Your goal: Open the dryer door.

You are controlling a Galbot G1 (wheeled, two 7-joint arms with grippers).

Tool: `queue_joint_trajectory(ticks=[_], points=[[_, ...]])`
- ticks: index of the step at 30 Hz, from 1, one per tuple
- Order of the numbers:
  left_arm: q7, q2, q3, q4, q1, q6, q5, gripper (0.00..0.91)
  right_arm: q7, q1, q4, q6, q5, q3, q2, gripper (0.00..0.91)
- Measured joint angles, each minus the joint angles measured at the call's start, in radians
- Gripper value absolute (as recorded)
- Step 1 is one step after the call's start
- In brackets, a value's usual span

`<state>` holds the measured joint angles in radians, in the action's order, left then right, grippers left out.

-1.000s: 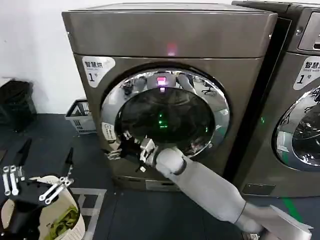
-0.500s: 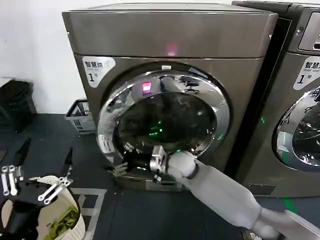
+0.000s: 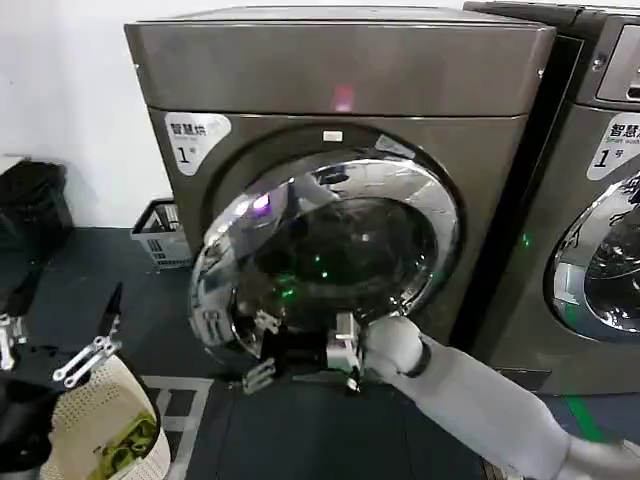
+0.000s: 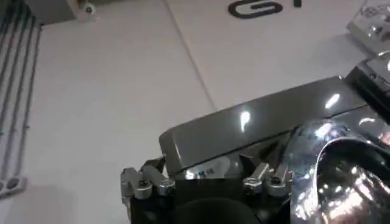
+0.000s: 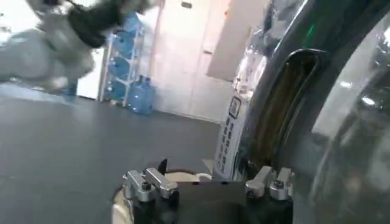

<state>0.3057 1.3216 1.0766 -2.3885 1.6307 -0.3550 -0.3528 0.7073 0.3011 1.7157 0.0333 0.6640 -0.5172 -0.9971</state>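
The dryer stands against the white wall, a white corner sticker marked "1" at the upper left of its front. The dryer door is partly open: its left edge stands clear of the machine front, while its right edge stays close to the drum mouth. The chrome ring mirrors the room, and the tinted glass shows small green and pink reflections.

The right gripper sits at the lower left rim of the door, with its arm reaching in from the lower right. Its fingers touch the chrome rim and stand spread. In the right wrist view, the door's edge and a label strip lie close ahead of the gripper.

The left gripper is low at the left, its fingers spread apart, above a round white perforated basket that holds green and yellow cloth.

A grey slatted basket rests on the floor beside the dryer; its contents cannot be seen. A twin machine stands at the right.
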Motion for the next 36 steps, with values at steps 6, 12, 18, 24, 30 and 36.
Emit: queue_joint_trajectory(ticks=[6, 12, 18, 24, 30, 36], points=[[0.011, -0.090, -0.032, 0.069, -0.048, 0.029, 0.019, 0.907, 0.085, 0.036, 0.070, 0.013, 0.023, 0.036, 0.067, 0.907], [0.011, -0.172, -0.084, 0.122, -0.100, 0.044, 0.044, 0.907, 0.205, 0.081, 0.129, 0.017, 0.027, 0.083, 0.129, 0.907], [0.011, -0.241, -0.168, 0.177, -0.147, 0.043, 0.091, 0.907, 0.308, 0.147, 0.196, 0.022, 0.037, 0.157, 0.198, 0.907], [0.030, -0.310, -0.253, 0.201, -0.147, 0.028, 0.117, 0.907, 0.373, 0.246, 0.263, 0.036, 0.036, 0.271, 0.277, 0.907], [0.061, -0.383, -0.325, 0.199, -0.134, 0.005, 0.166, 0.907, 0.383, 0.400, 0.319, 0.057, 0.039, 0.432, 0.339, 0.907], [0.097, -0.465, -0.426, 0.193, -0.158, -0.013, 0.243, 0.907, 0.354, 0.618, 0.373, 0.114, 0.052, 0.660, 0.392, 0.907]])
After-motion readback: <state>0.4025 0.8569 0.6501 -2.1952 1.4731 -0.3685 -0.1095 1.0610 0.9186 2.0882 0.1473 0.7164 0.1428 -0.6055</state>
